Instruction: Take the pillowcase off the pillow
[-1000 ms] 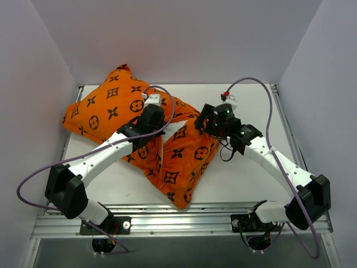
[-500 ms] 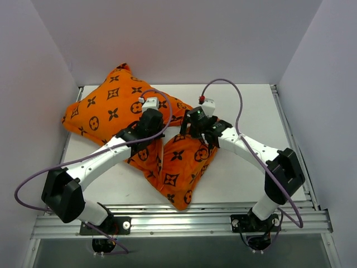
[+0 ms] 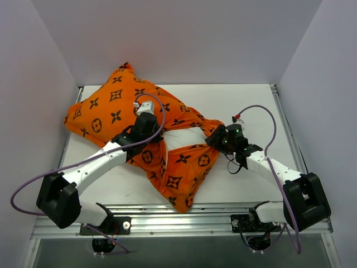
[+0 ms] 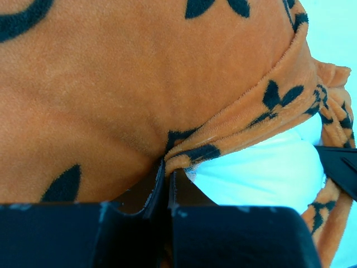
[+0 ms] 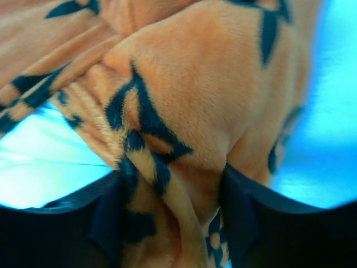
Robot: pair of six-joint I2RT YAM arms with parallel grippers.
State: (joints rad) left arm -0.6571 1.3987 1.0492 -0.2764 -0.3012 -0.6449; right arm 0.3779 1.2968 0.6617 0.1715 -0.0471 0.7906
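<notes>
The orange pillowcase (image 3: pixel 114 106) with black flower motifs lies across the left and middle of the table. Its opening is stretched wide between my grippers, and a patch of the white pillow (image 3: pixel 179 138) shows there. My left gripper (image 3: pixel 152 134) is shut on the pillowcase's hem; in the left wrist view the fingers (image 4: pixel 166 167) pinch the orange edge (image 4: pixel 234 139), with the pillow (image 4: pixel 262 167) just to the right. My right gripper (image 3: pixel 215 138) is closing on a bunched fold of the pillowcase (image 5: pixel 189 78) at the opening's right end, with fabric filling the gap between its fingers (image 5: pixel 173 184).
White walls close in the table (image 3: pixel 251 106) on the left, back and right. A metal rail (image 3: pixel 178 223) runs along the near edge by the arm bases. Purple cables loop off both arms. The pillowcase's lower corner (image 3: pixel 181 201) hangs toward the rail.
My right gripper has moved right and slightly toward the front with its fingers open. The opening has been pulled wide and the white pillow now shows. The left gripper shifted slightly toward the front.
</notes>
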